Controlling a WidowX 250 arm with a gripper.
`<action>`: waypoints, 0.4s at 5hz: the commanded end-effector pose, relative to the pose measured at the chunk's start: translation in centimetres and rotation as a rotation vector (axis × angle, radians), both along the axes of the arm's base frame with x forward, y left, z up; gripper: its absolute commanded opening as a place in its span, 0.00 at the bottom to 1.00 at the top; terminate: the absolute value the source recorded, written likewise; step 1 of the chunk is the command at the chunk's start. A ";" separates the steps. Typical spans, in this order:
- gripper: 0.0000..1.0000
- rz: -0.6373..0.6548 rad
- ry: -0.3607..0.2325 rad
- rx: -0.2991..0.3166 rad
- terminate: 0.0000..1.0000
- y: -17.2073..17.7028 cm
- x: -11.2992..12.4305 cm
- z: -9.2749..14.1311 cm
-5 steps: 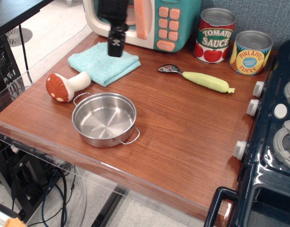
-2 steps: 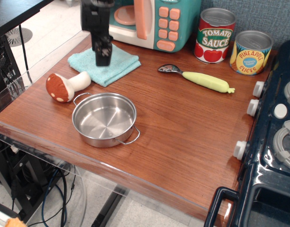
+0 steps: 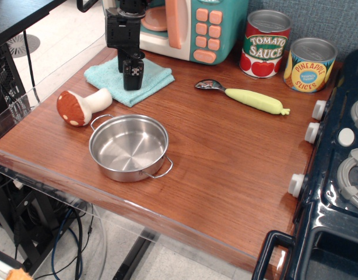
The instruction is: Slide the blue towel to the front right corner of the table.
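The blue towel [image 3: 112, 76] lies folded at the back left of the table [image 3: 225, 169], in front of the toy microwave. My gripper [image 3: 133, 81] points down over the towel's middle, with its tips at or just above the cloth. I see the black fingers [image 3: 133, 73] apart, one behind the other, so the gripper is open. The front right corner of the table lies next to the dark navy toy stove [image 3: 336, 175].
A steel pan [image 3: 129, 146] sits at the front left, with a toy mushroom [image 3: 81, 105] beside it. A spoon with a green handle [image 3: 243, 95] lies mid-table. Tomato sauce [image 3: 266, 44] and pineapple [image 3: 309, 64] cans stand at the back. A toy microwave [image 3: 190, 26] stands behind the towel.
My gripper has moved left, then forward and down, from above the towel's back edge to low over its middle. The towel has not moved.
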State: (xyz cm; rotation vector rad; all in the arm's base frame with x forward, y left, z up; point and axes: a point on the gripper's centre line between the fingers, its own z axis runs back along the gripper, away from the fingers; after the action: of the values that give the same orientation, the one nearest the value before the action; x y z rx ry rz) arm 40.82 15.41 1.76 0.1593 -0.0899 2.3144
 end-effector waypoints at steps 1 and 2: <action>1.00 -0.066 -0.062 -0.001 0.00 -3.3 -1.0 1.4; 1.00 -0.132 -0.113 -0.003 0.00 -6.8 -1.3 2.0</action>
State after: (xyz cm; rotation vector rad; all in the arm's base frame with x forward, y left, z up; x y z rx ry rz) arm 39.62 9.11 1.51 0.0797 -0.1009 2.2088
